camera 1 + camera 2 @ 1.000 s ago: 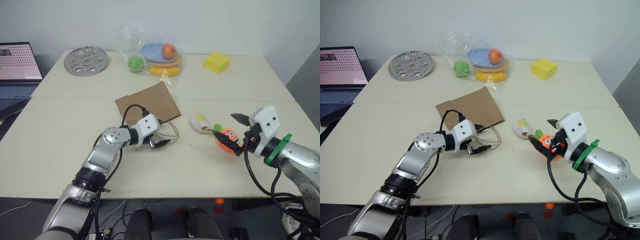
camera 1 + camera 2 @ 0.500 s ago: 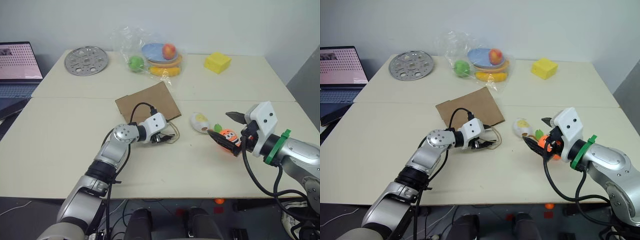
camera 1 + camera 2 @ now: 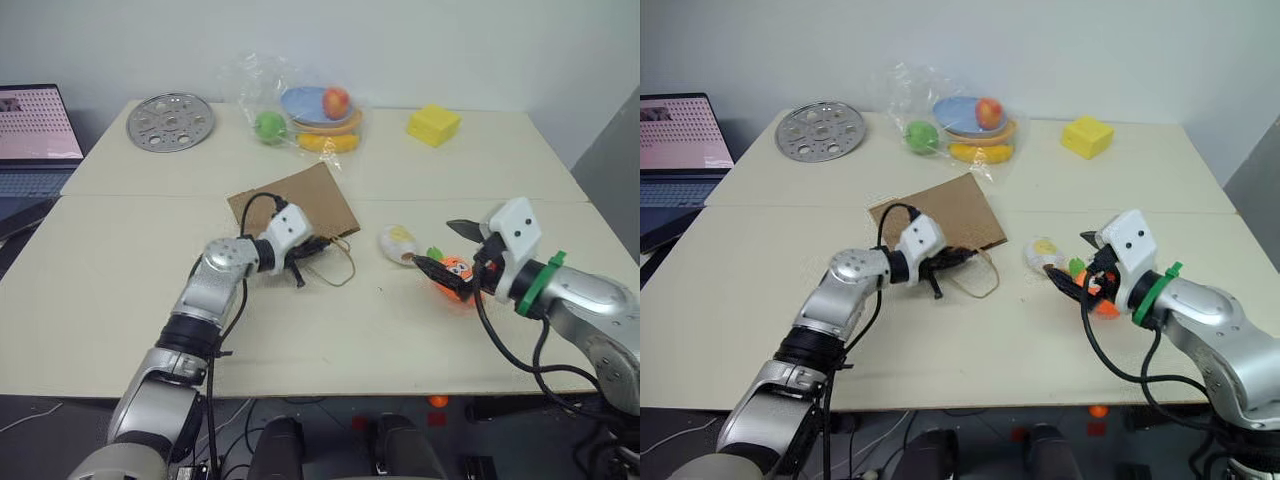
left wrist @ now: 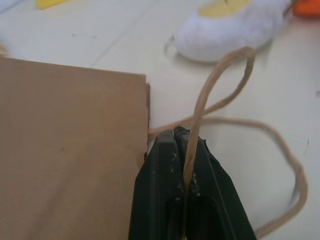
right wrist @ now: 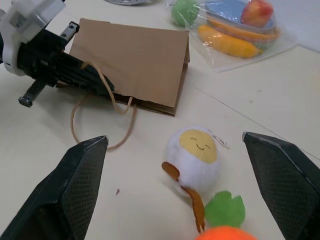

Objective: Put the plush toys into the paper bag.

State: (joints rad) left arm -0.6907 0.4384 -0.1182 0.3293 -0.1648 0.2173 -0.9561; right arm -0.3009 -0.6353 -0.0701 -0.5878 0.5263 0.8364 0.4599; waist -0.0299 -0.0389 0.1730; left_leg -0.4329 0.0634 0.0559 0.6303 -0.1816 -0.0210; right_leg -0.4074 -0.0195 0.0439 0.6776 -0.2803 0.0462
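The brown paper bag is lying flat near the middle of the cream table, its mouth facing the robot and its twisted-paper handles looping out onto the tabletop at about 5 o'clock from the bag. The left gripper is sitting at the bag's mouth edge, its two black fingers pressed together and pinching one strand of a handle, which is arching up from between them in the left wrist view.

At 3 o'clock from the bag's mouth, the white egg plush, with its yellow smiling yolk face, is lying on the table. Just beside it, at its 4 o'clock, the orange carrot plush with green leaves is lying touching or nearly touching the egg. The right gripper is hovering over the carrot with its fingers spread wide on either side, holding nothing.

At 12 o'clock from the bag, a clear plastic bag of toy fruit is resting near the far edge, with a perforated metal disc at 10 o'clock, a yellow block at 2 o'clock and a laptop at 9 o'clock.
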